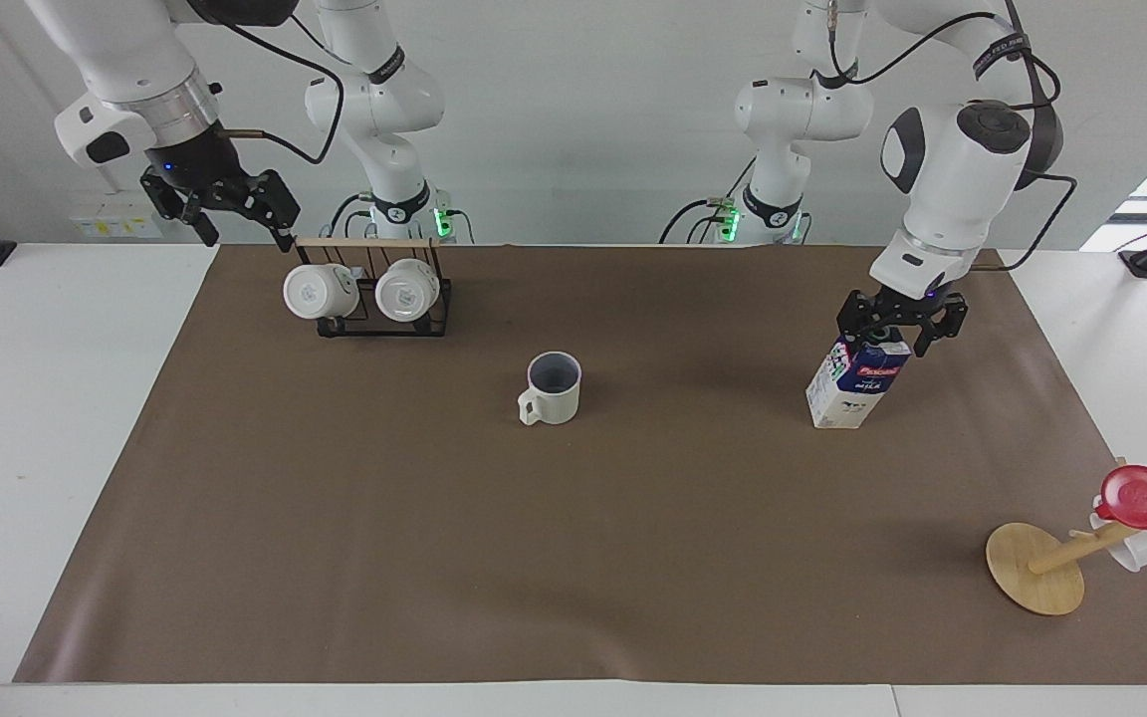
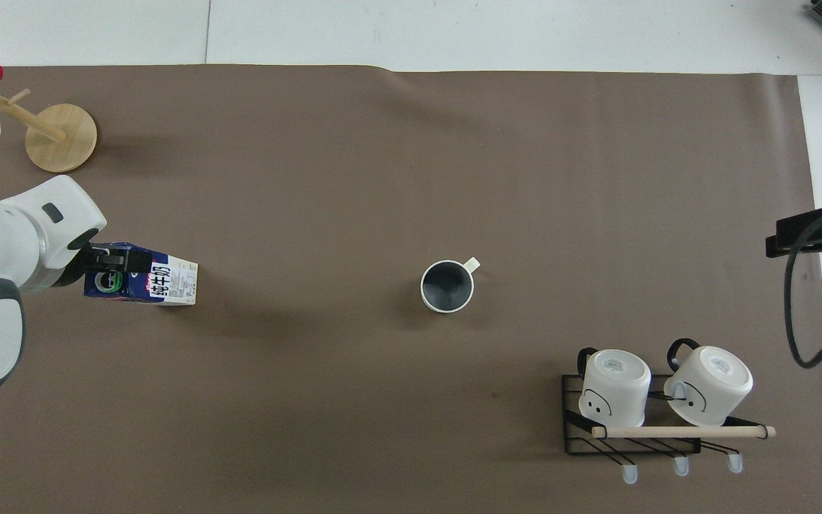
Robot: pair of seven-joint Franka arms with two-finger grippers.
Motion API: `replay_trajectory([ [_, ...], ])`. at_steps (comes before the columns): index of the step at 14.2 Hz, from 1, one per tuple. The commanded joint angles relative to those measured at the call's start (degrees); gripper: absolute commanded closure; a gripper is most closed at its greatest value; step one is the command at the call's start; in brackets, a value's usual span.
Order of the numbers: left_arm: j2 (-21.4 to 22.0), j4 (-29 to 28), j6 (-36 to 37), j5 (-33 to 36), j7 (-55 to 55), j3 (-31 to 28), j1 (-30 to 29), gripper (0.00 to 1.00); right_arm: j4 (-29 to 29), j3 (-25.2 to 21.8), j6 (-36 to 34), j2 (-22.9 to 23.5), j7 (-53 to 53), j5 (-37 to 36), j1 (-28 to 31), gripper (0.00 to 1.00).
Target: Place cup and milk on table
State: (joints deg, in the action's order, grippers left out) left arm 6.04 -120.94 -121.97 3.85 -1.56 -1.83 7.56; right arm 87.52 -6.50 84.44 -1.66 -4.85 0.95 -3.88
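Cup (image 1: pixel 553 388) stands upright at the centre of the table (image 1: pixel 36 418) (handle turned away from the robots). Milk (image 1: pixel 856 381) stands at right of the facing view, left claw (image 1: pixel 900 329) spread wide just over its top. Right claw (image 1: pixel 225 204), open and empty, hangs at upper left above the rack (image 1: pixel 374 289).

You have the cup (image 1: pixel 553 388) standing upright on the counter (image 1: pixel 56 418), about mid-mat. The milk (image 1: pixel 855 383) stands on the counter toward the left arm's end from the cup. The rack (image 1: pixel 384 299) with two mugs sits nearer to the robots than the cup, toward the right arm's end. The wooden stand (image 1: pixel 1036 568) sits farther from the robots than the cup, past the milk.
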Motion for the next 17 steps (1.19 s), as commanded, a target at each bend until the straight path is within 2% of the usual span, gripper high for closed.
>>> replay_trajectory([
  [1,0.2,-0.8,-1.2,0.5,-0.2,0.3,-0.4,0.07,-1.0,3.4,-0.2,0.2,1.0,0.5,3.9,0.0],
  [10,0.0,-0.5,-0.8,0.3,0.5,0.2,-0.3,0.29,0.2,4.0,-0.1,-2.1,0.8,-0.2,3.1,0.0],
  [17,-0.2,0.2,-0.7,0.2,0.4,0.2,-0.5,0.38,1.4,4.0,0.0,-3.0,0.5,-3.3,3.2,0.0],
])
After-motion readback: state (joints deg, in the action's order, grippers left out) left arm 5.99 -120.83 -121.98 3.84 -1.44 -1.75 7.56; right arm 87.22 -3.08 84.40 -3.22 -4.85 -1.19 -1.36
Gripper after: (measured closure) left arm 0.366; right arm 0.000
